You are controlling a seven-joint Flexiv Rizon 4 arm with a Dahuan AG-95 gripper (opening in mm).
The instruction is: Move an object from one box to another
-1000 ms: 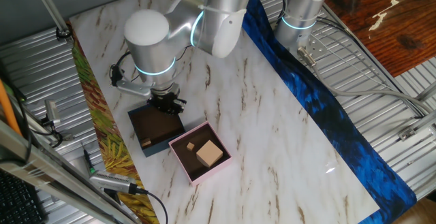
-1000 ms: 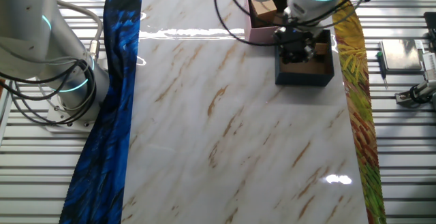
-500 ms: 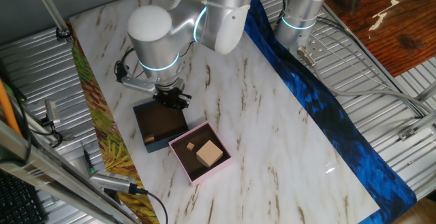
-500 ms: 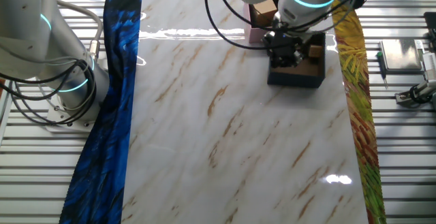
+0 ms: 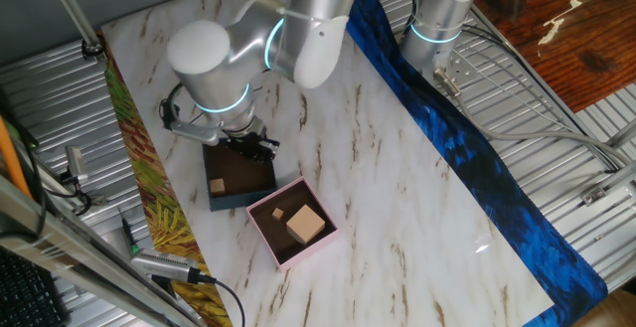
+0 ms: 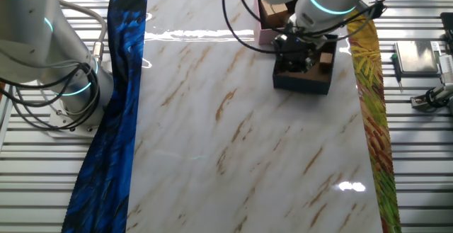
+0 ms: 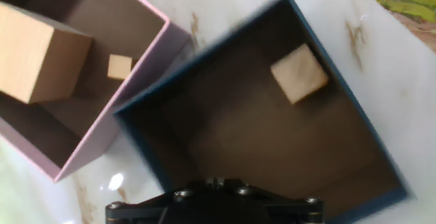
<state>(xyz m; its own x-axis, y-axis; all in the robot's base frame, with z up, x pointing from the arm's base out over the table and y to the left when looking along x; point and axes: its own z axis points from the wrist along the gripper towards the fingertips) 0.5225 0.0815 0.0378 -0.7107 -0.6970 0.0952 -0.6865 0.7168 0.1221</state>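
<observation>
All three views show wooden cube, navy box (image 7: 340, 135)

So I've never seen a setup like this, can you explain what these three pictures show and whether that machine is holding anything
It is a silver robot arm at a white marble-patterned table. Two pictures come from fixed cameras on different sides of the table; the third comes from a camera on the arm's hand, looking down along its fingers. The black two-finger gripper hangs over a small square dark navy-blue box, which holds one small pale wooden cube. Right beside it sits a small square pale pink box holding a large wooden block and a tiny wooden cube. I see nothing held, though the fingertips are hidden.
</observation>
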